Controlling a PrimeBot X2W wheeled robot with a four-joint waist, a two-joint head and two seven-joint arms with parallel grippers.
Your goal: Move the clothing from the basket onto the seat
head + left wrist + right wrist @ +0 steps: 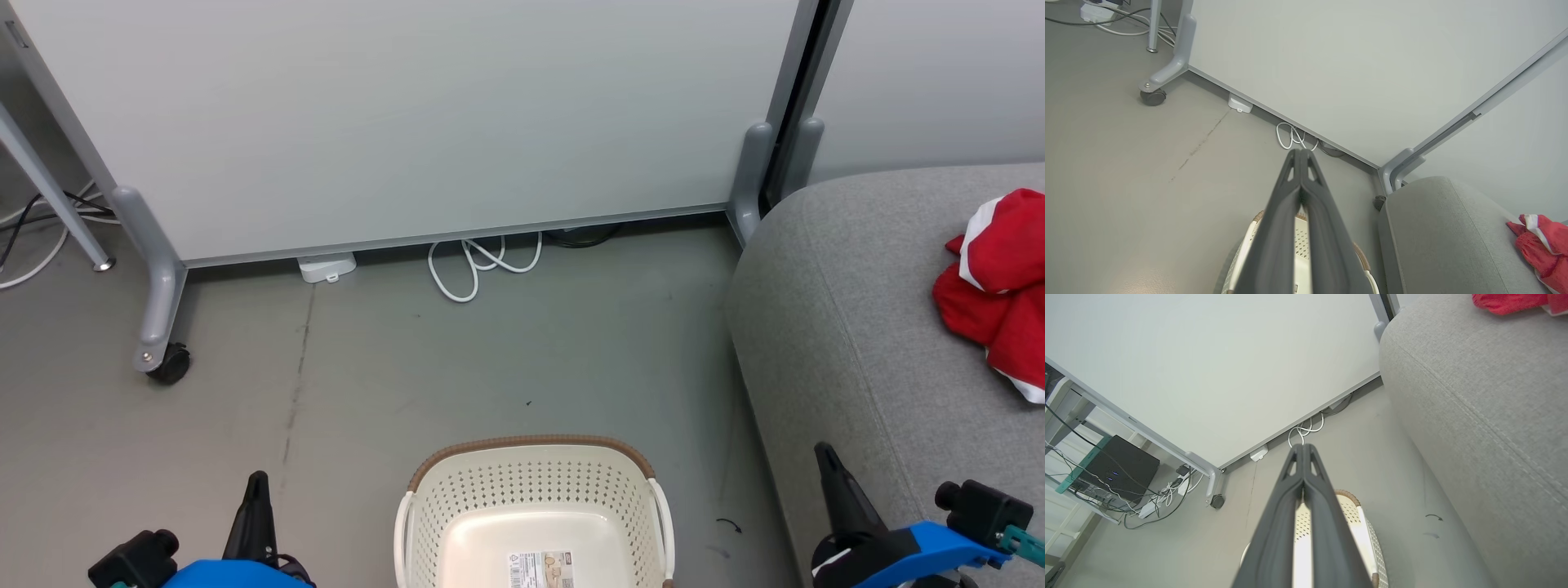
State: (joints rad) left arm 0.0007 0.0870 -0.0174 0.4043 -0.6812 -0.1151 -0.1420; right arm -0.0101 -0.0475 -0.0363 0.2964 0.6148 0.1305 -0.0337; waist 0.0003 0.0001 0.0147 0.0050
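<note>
Judging from how things lie, the job looks done. The clothing (998,278) lies bunched, red with white panels, on the seat (849,343) at 3 o'clock in the head view. The basket (531,447), on the floor at 6 o'clock, shows a bare bottom. Its near end runs off the frame, though, so a garment tucked there can't quite be ruled out. Stopping on that assumption is the main way this goes wrong.

The left gripper (258,490) at 7 o'clock and the right gripper (826,457) at 5 o'clock both have their jaws pressed together on nothing. The right one is near the seat's edge, so a careless swing could drag on the upholstery. A loose white cable (482,265) loops on the floor at 12 o'clock, and rolling forward could catch it in a wheel.

A sticker (540,567) on the basket's bottom carries print and small pictures, too small to read. No label is legible on the clothing.
</note>
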